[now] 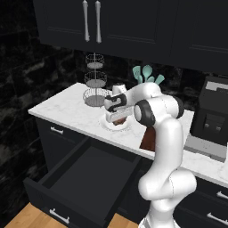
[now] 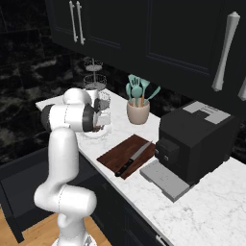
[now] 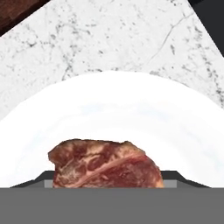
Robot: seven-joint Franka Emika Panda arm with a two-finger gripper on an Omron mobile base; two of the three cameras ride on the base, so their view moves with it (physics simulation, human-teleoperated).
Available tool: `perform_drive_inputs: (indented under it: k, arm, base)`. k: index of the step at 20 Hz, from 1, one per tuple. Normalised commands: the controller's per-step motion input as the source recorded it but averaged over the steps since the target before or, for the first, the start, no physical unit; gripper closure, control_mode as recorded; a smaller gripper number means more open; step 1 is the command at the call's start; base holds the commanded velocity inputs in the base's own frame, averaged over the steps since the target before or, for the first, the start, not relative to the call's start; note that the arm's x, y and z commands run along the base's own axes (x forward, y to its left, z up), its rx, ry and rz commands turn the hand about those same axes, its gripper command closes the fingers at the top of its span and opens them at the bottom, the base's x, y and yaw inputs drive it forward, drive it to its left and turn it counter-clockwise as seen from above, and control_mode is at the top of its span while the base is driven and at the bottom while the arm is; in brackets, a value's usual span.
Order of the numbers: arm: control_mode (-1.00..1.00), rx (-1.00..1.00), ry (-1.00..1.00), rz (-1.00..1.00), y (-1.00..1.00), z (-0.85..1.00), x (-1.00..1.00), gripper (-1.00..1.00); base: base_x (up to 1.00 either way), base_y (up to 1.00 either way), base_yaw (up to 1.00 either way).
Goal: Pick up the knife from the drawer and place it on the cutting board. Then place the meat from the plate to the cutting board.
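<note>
The meat (image 3: 105,164), a reddish chunk with pale streaks, lies on the white plate (image 3: 113,100) on the marble counter. My gripper (image 3: 111,181) reaches down onto it, and its fingertips (image 3: 173,177) press against both sides of the meat. From the base, the gripper (image 1: 118,116) sits low over the plate (image 1: 108,126). The knife (image 2: 134,158) lies diagonally on the dark wooden cutting board (image 2: 117,154), to the right of the plate (image 2: 96,133). The wide black drawer (image 1: 84,178) stands pulled out below the counter, its dark inside bare.
A tiered wire basket (image 1: 95,84) stands behind the plate. A crock of teal utensils (image 2: 138,111) is at the back and a black coffee machine (image 2: 192,144) is right of the board. The open drawer juts out in front of the cabinets.
</note>
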Motion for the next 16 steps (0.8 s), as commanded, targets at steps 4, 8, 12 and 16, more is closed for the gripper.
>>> perform_drive_inputs:
  k: [4,8,12,16]
  arm:
    - [-1.0,0.0,0.0,0.0,0.0,0.0,-0.05,1.0]
    - [-1.0,0.0,-0.01,0.0,0.0,0.0,-0.22,1.0]
    - [-1.0,0.03,-0.2,-0.11,-0.53,0.14,-0.91,1.0]
    - [-1.0,0.06,-0.23,-0.2,-0.65,0.34,-1.0,1.0]
  base:
    - [0.0,0.0,0.0]
    - [0.0,0.0,0.0]
    - [0.0,0.0,0.0]
    - [0.0,0.0,0.0]
